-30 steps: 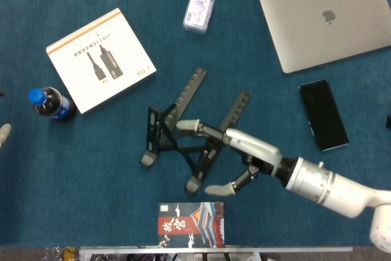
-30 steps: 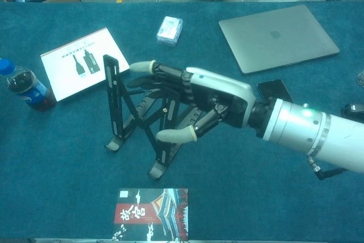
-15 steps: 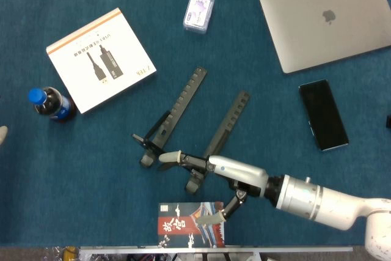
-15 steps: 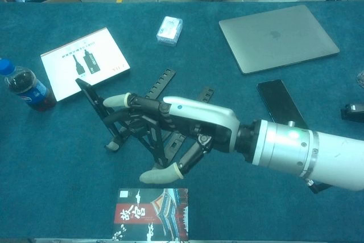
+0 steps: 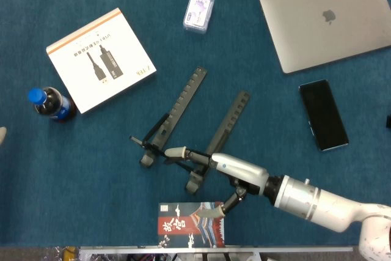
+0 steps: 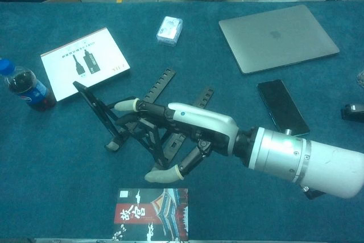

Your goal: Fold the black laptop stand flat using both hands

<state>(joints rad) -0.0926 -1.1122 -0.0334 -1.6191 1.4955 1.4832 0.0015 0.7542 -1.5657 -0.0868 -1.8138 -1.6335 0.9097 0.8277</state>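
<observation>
The black laptop stand (image 5: 183, 99) sits with its frame raised on the blue table, its two notched rails (image 6: 159, 86) pointing away and a hinged end plate (image 6: 91, 102) tilted up at the left. My right hand (image 5: 235, 172) reaches in from the right and lies over the stand's near cross struts. Its fingers (image 6: 142, 108) stretch out along the struts, and the thumb (image 6: 165, 174) hangs apart on the near side, so it does not grip. Only a pale fingertip of my left hand (image 5: 2, 134) shows at the left edge of the head view.
A closed laptop (image 5: 327, 16) and a phone (image 5: 322, 114) lie to the right. A white box (image 5: 101, 59), a cola bottle (image 5: 52, 105) and a small pack (image 5: 198, 10) are on the left and far side. A booklet (image 5: 190, 224) sits at the near edge.
The stand's frame has swung from leaning over its rails to standing upright. My right hand moved down and toward the near left with it, fingers now stretched over the struts.
</observation>
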